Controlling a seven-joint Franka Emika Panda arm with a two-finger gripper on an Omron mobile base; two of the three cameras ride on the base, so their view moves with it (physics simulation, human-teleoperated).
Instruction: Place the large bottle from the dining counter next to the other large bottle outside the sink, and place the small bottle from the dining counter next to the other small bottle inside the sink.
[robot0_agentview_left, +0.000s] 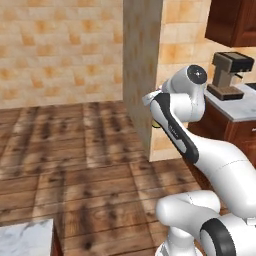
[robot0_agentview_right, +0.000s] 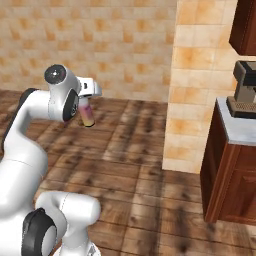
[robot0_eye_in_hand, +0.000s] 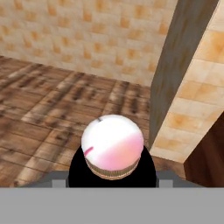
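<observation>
Large bottle (robot0_agentview_right: 87, 115) is off the tabletop, carried mid-air over the wood floor (robot0_agentview_right: 130, 150); fingers closed round its body, holding it, gripper (robot0_agentview_right: 85, 107) tucked beside the arm's wrist

Step in hand, as I read it: transit to the sink side. To do it well: keep the bottle close to upright, no fast swings while the base drives, give the tiled pillar (robot0_agentview_left: 142, 75) a wide berth, then approach the worktop (robot0_agentview_right: 239, 131) from its front edge

View differences:
- right base view: pink-to-orange body hanging under the wrist
- hand view: straight down on the white cap (robot0_eye_in_hand: 113, 146) and black shoulder, body hidden
- left base view: a marble corner of the dining counter (robot0_agentview_left: 25, 239) at lower left, and the coffee machine (robot0_agentview_left: 227, 75) on the worktop
</observation>
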